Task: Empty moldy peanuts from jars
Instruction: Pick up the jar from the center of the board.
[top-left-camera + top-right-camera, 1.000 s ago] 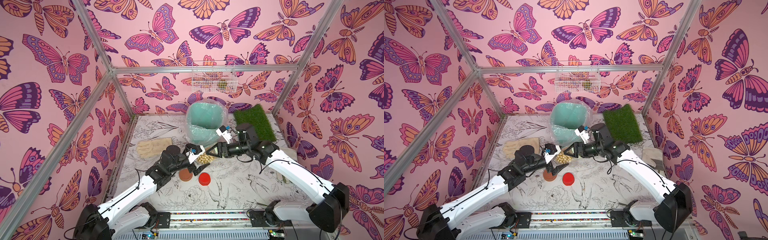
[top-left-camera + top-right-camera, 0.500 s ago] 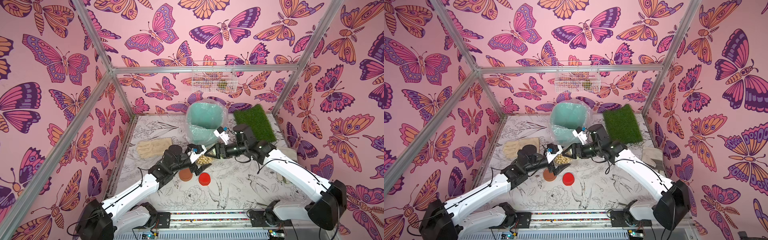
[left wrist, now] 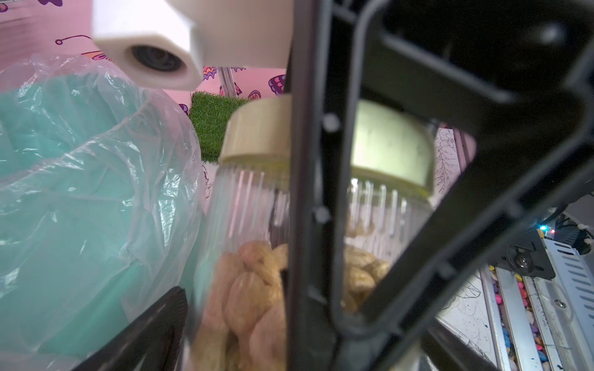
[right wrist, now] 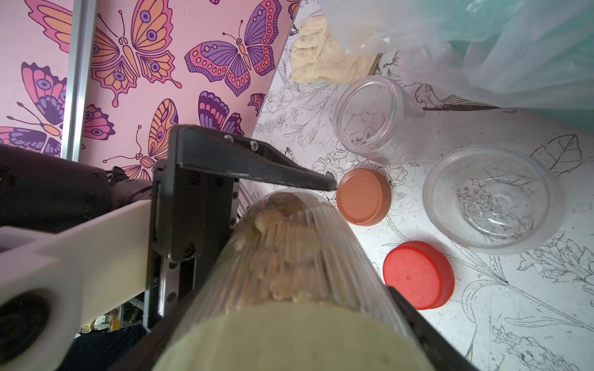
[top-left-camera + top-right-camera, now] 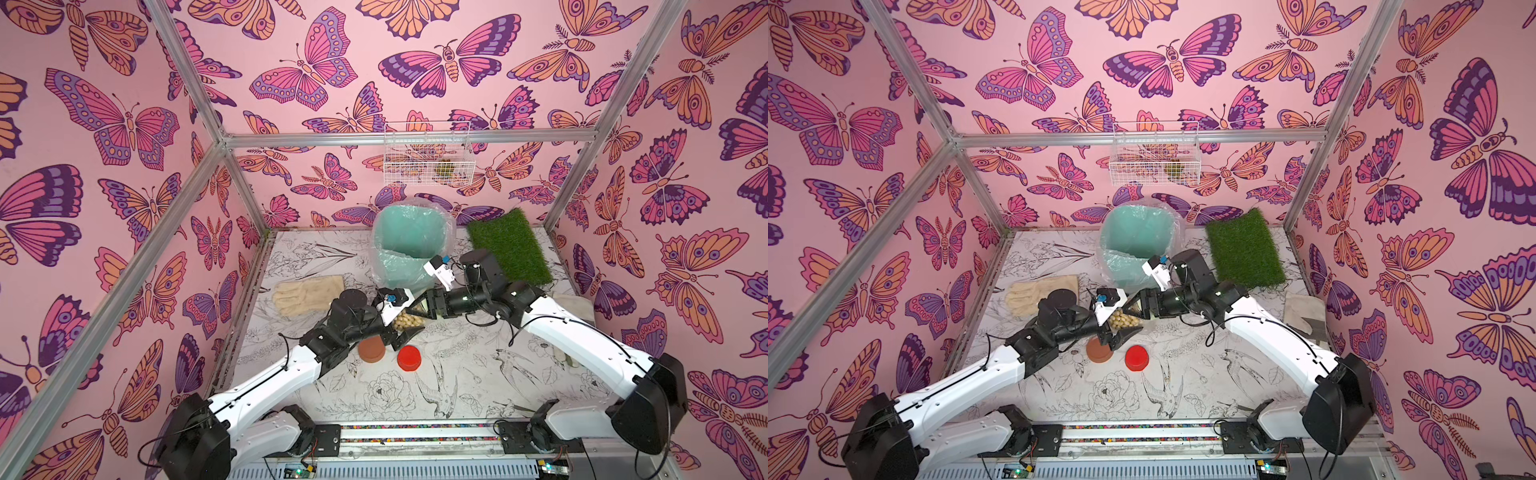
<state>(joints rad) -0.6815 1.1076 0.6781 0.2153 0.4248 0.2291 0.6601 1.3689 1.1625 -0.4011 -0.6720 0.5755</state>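
- Since a second back, your two arms have crept a touch closer together over the middle of the table, with the right one sliding toward the left. The full jar (image 4: 289, 257) between them has hardly budged
- Your right claw (image 5: 417, 308) is clamped on that jar's pale green lid (image 3: 257, 128), holding it tipped over just in front of the bin (image 5: 409, 232)
- Your left claw (image 5: 1128, 321) has a finger on either side of the jar's body, but I can't tell if it's actually squeezing
- The peanuts (image 3: 254, 289) are all inside it, piled toward the end away from the lid
- An emptied jar (image 4: 369, 119) and a second emptied jar (image 4: 488, 199) stand open on the table with only crumbs inside. The brown lid (image 4: 363, 196) and red lid (image 4: 418, 274) lie flat just beside them
- The glove (image 5: 307, 293) lies over by the left wall, and the grass mat (image 5: 509, 245) sits at the back, next to the bin
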